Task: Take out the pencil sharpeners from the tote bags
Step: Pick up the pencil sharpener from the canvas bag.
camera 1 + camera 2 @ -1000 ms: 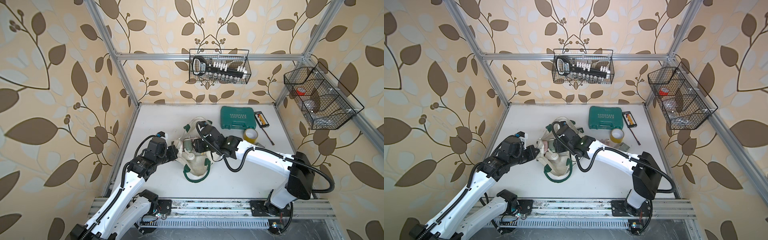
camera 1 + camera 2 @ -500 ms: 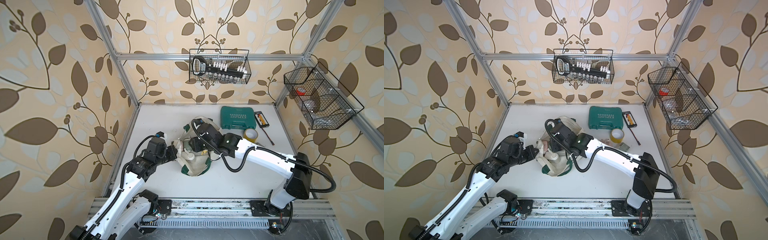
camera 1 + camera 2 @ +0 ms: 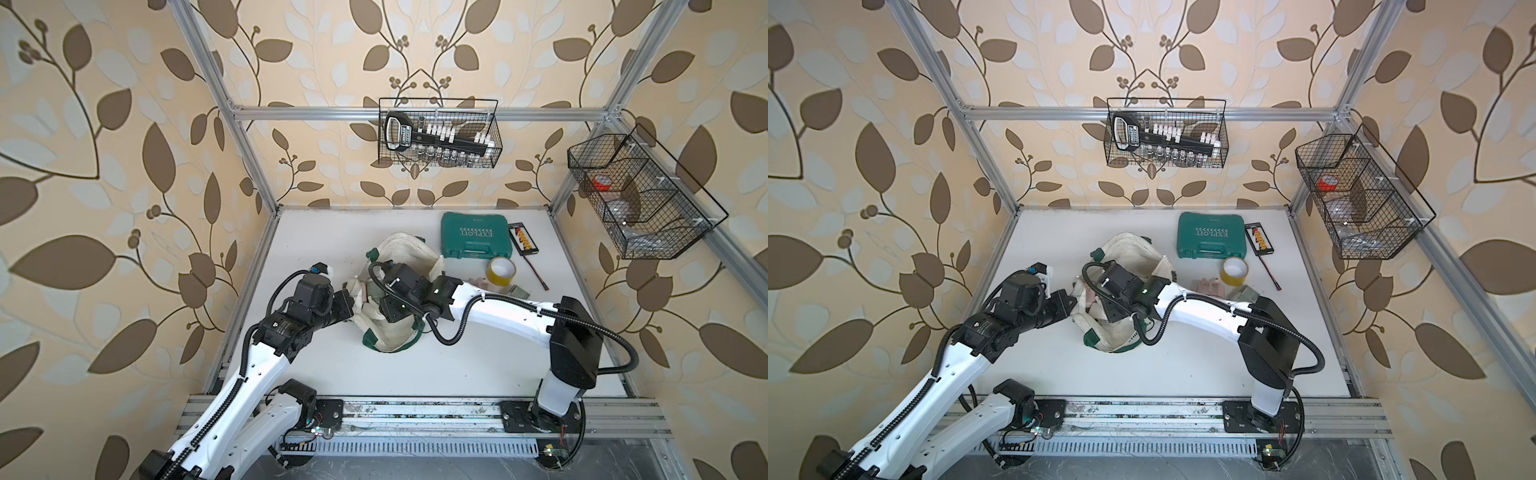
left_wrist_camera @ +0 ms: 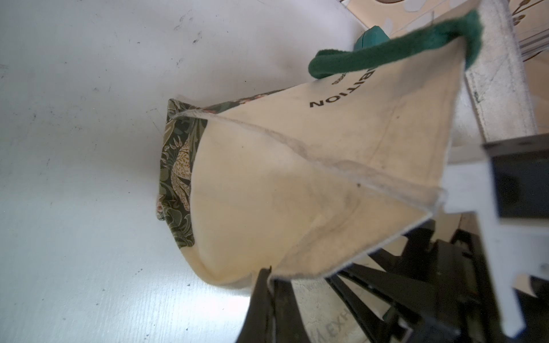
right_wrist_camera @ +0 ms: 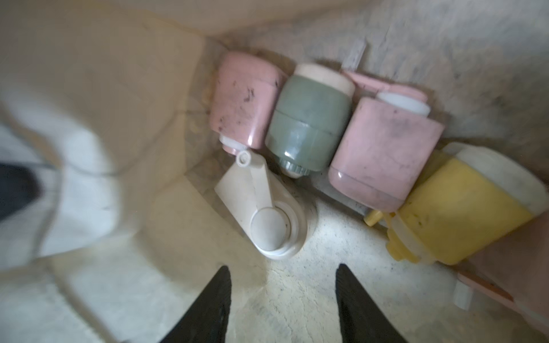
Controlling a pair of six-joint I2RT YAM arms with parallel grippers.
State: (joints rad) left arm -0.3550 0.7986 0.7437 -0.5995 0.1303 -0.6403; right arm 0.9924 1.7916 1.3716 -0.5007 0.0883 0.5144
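The cream tote bag (image 3: 415, 257) with green handles lies crumpled mid-table in both top views. My left gripper (image 4: 269, 276) is shut on the edge of the bag's mouth and holds it up. My right gripper (image 5: 283, 276) is inside the bag, open, with nothing between its fingers. Just ahead of it lie several pencil sharpeners: a cream one (image 5: 261, 208) nearest, two pink ones (image 5: 243, 101) (image 5: 383, 148), a green one (image 5: 309, 118) and a yellow one (image 5: 463, 208). What looks like another pink sharpener (image 3: 1207, 286) sits on the table beside the tape roll.
Behind the bag on the right are a teal tool case (image 3: 476, 239), a yellow tape roll (image 3: 500, 272) and a small black card with a red cable (image 3: 524, 239). Wire baskets hang on the back wall (image 3: 438, 133) and right wall (image 3: 636, 195).
My right gripper has pushed further into the bag, and the bag has bunched up around it. The left arm has held its grip in place.
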